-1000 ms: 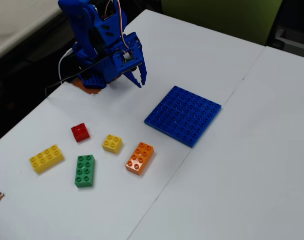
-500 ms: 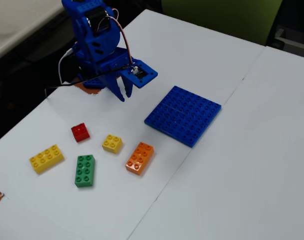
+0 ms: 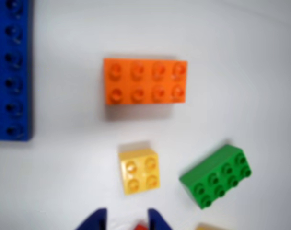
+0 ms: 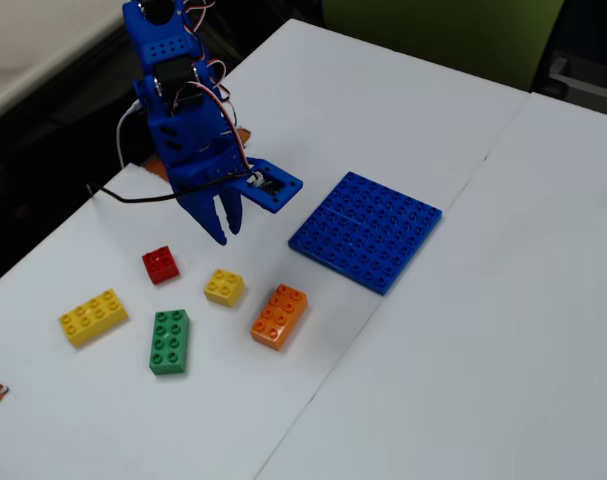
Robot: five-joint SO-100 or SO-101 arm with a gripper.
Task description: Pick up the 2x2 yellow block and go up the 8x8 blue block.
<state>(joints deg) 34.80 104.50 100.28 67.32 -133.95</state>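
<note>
Yellow and square, 2x2 yellow block (image 4: pixel 224 287) flat on the white desk (image 4: pixel 483 350), studs up, left of centre in the fixed view, between the red brick (image 4: pixel 160 264) at its upper left and the orange brick (image 4: pixel 279 315) at its lower right; touched by nothing. Blue hand (image 4: pixel 222 232) hanging above and just to the upper left of it, tips pointing down, clear of the desk. Fingers close together in the fixed view, with a narrow gap between the two blue tips (image 3: pixel 95 221) at the bottom edge of the wrist view; held nearly closed, empty. Probably parked over the block to line up for a descent, though a wider opening looks necessary to straddle it.

8x8 blue block (image 4: pixel 367 230) flat at centre right of the fixed view, well apart from the small bricks, bare on top and so free to receive a brick. Green brick (image 4: pixel 170 341) and longer yellow brick (image 4: pixel 92 317) at lower left, spaced out, likely as distractors.

Smooth matt white surface, with a seam running diagonally. Dark floor and a pale ledge at upper left, olive-green panel at the top edge
</note>
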